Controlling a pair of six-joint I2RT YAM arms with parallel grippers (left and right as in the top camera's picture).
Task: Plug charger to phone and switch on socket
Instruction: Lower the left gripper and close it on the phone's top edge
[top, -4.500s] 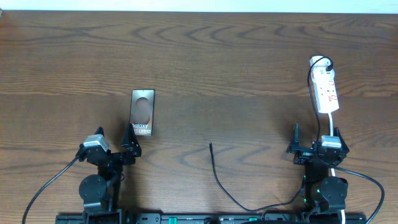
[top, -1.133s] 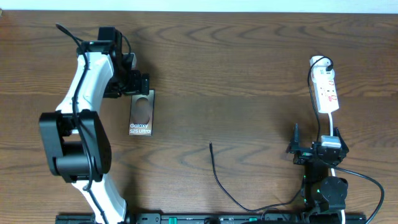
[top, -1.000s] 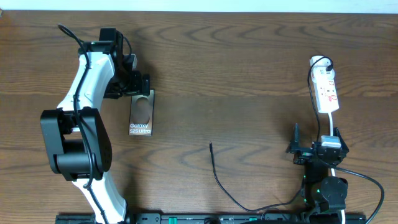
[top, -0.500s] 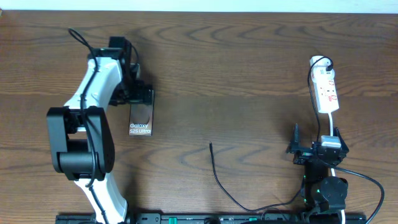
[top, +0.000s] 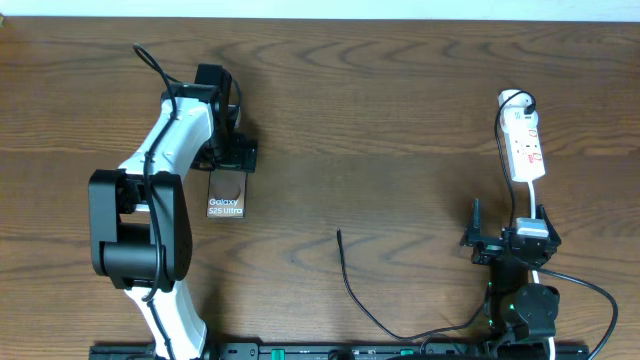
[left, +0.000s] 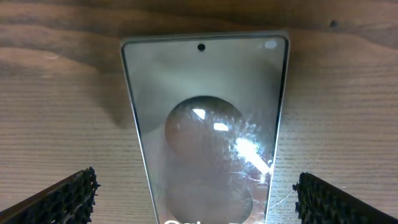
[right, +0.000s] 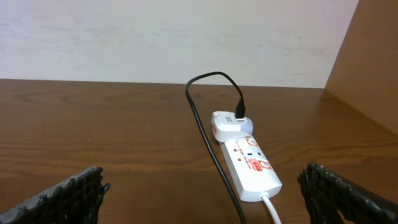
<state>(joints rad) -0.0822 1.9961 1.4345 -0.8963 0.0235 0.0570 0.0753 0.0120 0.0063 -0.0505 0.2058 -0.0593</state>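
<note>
The phone (top: 227, 197) lies flat on the table at the left, its lettering toward the front. My left gripper (top: 232, 157) hovers over the phone's far half and hides it from overhead. In the left wrist view the phone (left: 205, 118) fills the middle, and the left gripper (left: 196, 199) is open with a finger on each side of it, not touching. The charger tip (top: 339, 234) lies free at centre front. The socket (top: 524, 145) lies at the right, and it also shows in the right wrist view (right: 250, 163). My right gripper (top: 508, 226) rests open and empty before it.
The charger cable (top: 372, 318) curves along the front edge toward the right arm's base. It runs up beside the socket to a white adapter (right: 227, 122) at the far end. The socket's white cord (right: 272, 209) leads toward the right arm. A wall stands behind the table.
My left arm has left its rest pose, reached out behind the phone, and swung right so its open gripper now sits over the phone's far half. The right arm has not moved.
</note>
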